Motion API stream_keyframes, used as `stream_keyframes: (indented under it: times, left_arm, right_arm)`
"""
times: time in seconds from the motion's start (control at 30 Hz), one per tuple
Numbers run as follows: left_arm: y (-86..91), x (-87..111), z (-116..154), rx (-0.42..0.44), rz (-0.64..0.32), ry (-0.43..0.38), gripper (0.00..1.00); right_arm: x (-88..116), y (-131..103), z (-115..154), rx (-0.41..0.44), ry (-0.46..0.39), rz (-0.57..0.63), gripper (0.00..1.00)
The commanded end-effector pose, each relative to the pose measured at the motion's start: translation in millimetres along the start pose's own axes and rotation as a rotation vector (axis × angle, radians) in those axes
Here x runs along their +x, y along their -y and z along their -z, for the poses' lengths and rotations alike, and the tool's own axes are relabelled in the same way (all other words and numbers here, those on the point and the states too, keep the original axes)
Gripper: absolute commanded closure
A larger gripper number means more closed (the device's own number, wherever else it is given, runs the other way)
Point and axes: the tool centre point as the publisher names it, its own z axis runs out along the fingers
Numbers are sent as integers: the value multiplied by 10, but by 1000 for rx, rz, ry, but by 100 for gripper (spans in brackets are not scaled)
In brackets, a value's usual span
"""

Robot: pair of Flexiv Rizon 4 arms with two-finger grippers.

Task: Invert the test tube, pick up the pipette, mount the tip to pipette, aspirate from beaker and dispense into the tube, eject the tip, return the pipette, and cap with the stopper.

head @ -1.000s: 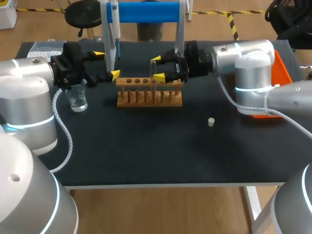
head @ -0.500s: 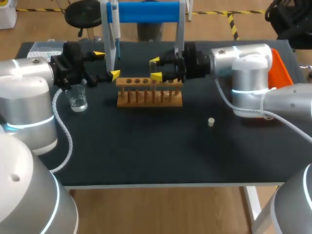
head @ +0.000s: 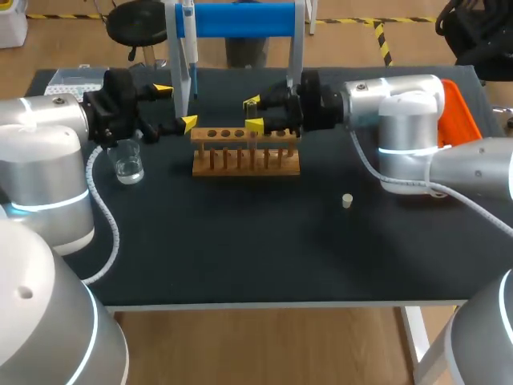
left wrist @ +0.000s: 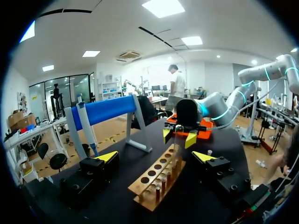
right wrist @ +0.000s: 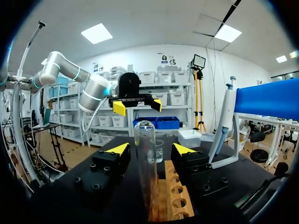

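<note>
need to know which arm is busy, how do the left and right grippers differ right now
The right gripper has the test tube standing between its fingers, with gaps on both sides; the left gripper has no tube between its. The right gripper is at the rack's middle; the left gripper is at the rack's left end, near the beaker. Both are open and point toward each other.

A lab — test-tube rack, pipette, beaker.

The wooden rack stands before the left gripper, jaws apart; right gripper at its far end.
</note>
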Motion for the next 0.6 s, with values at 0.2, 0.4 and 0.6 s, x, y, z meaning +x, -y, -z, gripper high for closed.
stream_keyframes:
  times: [0.2,0.4,0.6]
  left_arm:
    - [-7,15,-5,3,-1,5,0]
    - [-7,15,-5,3,-1,5,0]
    - [-7,15,-5,3,-1,5,0]
  right_arm:
    - [4,5,-8,-2,-5,1,56]
    - [16,2,-12,-3,-8,0,69]
    - [31,-16,-19,-6,-10,-2,100]
